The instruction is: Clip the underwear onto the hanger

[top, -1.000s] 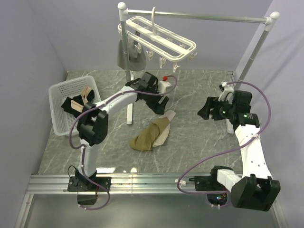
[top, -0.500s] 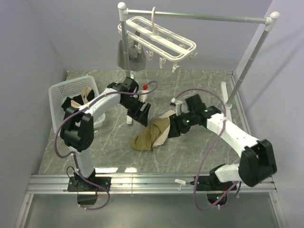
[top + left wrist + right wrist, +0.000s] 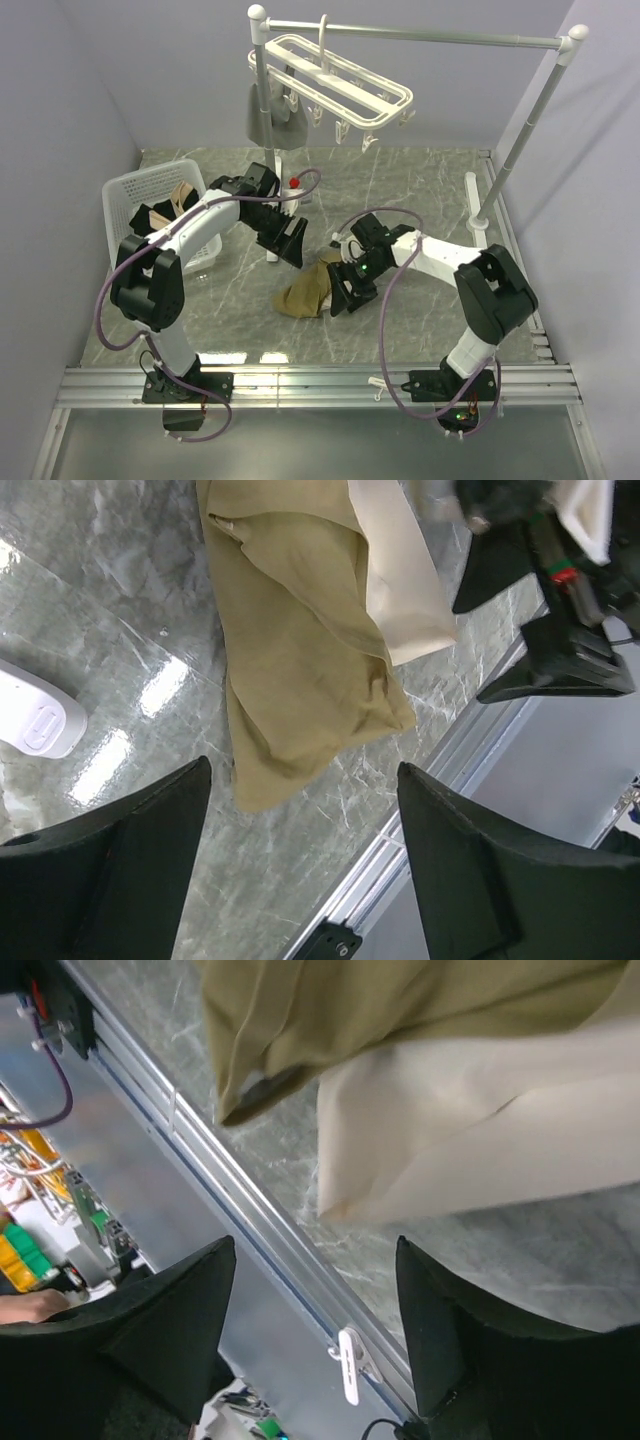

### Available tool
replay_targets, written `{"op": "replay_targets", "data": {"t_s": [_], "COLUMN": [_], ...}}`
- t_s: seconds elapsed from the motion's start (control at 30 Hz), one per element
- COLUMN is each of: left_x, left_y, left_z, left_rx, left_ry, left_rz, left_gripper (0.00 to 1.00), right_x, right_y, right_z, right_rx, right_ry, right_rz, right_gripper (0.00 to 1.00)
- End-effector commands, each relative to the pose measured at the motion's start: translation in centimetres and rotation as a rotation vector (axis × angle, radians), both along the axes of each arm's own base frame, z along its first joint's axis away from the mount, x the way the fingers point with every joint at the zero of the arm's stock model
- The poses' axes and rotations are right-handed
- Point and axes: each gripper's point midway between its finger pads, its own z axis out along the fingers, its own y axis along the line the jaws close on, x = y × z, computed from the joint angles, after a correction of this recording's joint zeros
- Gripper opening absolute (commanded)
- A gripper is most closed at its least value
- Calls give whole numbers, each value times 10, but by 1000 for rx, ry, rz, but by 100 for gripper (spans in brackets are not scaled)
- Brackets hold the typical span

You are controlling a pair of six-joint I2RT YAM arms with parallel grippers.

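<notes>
The tan underwear (image 3: 308, 290) lies crumpled on the marble table, with a pale cream part at its right edge. It also shows in the left wrist view (image 3: 300, 650) and the right wrist view (image 3: 400, 1020). The white hanger (image 3: 340, 88) hangs by its hook from the rail at the back, its clips dangling. My left gripper (image 3: 285, 242) is open and empty above the table, just left of the underwear's far end (image 3: 305, 768). My right gripper (image 3: 345, 290) is open and empty, low over the pale right edge (image 3: 315, 1245).
A white basket (image 3: 125, 195) at the left holds black and beige cloth. A grey garment (image 3: 265, 115) hangs from the hanger's left end. The silver rail stand (image 3: 420, 37) spans the back, with a white foot (image 3: 35, 715). A loose white clip (image 3: 347, 1365) lies on the front aluminium rail.
My right arm has swung from the right side of the table leftwards to the underwear. My left gripper has moved left and a little nearer. The underwear has not moved.
</notes>
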Motion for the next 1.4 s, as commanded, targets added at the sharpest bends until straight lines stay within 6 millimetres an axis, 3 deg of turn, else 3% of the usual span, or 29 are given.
{"op": "replay_targets", "data": {"t_s": [0.0, 0.17, 0.23, 0.27, 0.4, 0.53, 0.57, 0.73, 0.9, 1.1, 1.23, 1.37], "left_x": [-6, -11, -13, -13, -24, -43, -59, -73, -74, -75, -81, -97], "left_y": [-2, 0, 0, 0, -5, -18, -28, -52, -82, -114, -118, -136], "left_z": [13, 8, 7, 6, 3, -3, -7, -27, -34, 1, 2, -2], "left_rx": [-38, -39, -42, -43, -63, -32, -24, -13, -39, -145, -150, -163], "left_ry": [-23, -22, -19, -15, -5, -79, -94, -102, -116, -414, -473, -507], "left_rz": [-20, -25, -35, -37, -93, -214, -277, -319, -336, -347, -281, -243], "left_gripper": [81, 82, 82, 82, 89, 90, 89, 84, 78, 69, 59, 61], "right_x": [19, 26, 29, 30, 39, 59, 60, 57, 47, 44, 46, 47], "right_y": [14, 18, 17, 16, 1, -32, -39, -56, -60, -70, -74, -71], "right_z": [6, -5, -7, -11, -13, 9, 14, 37, 33, 20, 11, 11], "right_rx": [6, -22, -28, -35, -50, -19, -18, 23, 23, 26, 41, 68], "right_ry": [2, 22, 26, 41, 38, -25, -28, -98, -75, 15, 92, 131], "right_rz": [-42, -76, -83, -84, -111, -188, -198, -174, -176, -232, -292, -323], "right_gripper": [74, 73, 53, 31, 0, 0, 0, 0, 0, 0, 0, 0]}}
